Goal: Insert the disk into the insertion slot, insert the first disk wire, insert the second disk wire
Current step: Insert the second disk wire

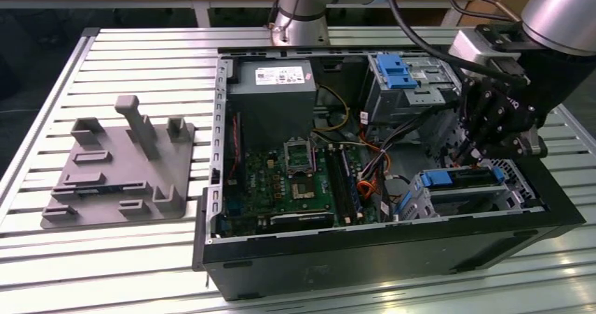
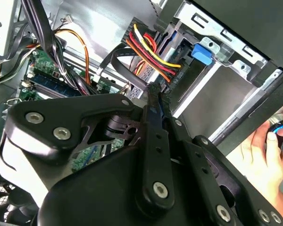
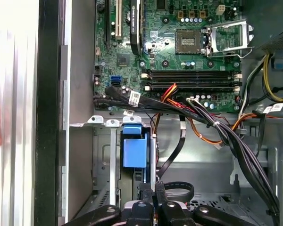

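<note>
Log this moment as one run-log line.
gripper: inside open black computer case | blue-railed silver disk: seated in perforated metal insertion slot | gripper fingers at disk's wire end

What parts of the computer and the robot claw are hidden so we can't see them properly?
- Gripper: in the exterior view its fingertips dip behind the disk and its metal cage inside the case, so what they touch is hidden.
- Disk: in the exterior view the metal cage covers its lower part, so how deep it sits in the insertion slot is unclear.
- Hand: cut off by the second wrist view's edge.
</note>
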Motion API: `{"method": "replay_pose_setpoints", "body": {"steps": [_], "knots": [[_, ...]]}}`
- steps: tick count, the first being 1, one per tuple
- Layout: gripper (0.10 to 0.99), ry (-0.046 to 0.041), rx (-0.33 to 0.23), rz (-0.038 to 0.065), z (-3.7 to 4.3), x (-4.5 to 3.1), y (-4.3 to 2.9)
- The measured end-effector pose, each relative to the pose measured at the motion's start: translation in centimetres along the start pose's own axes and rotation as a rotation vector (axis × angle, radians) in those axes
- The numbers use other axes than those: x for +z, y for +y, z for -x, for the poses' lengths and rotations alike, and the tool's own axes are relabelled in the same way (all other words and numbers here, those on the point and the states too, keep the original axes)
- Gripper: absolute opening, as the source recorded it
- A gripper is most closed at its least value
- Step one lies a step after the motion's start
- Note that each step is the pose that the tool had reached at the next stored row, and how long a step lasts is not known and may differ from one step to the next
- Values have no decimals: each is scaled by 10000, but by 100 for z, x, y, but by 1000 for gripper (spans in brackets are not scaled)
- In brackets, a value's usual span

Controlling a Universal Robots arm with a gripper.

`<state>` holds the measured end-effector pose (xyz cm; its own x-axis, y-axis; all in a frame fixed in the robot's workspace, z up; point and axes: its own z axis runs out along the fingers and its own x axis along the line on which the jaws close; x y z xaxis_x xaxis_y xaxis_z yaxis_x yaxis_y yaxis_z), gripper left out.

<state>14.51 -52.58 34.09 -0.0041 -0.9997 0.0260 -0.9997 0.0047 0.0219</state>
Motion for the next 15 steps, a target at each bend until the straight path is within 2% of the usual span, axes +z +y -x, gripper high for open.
{"method": "replay_pose_setpoints", "body": {"steps": [1, 10, 15], "knots": [[145, -20, 0, 0, -9, 1, 0], [145, -20, 0, 0, -16, 0, -1], [145, -20, -1, 1, -59, 3, -2]]}}
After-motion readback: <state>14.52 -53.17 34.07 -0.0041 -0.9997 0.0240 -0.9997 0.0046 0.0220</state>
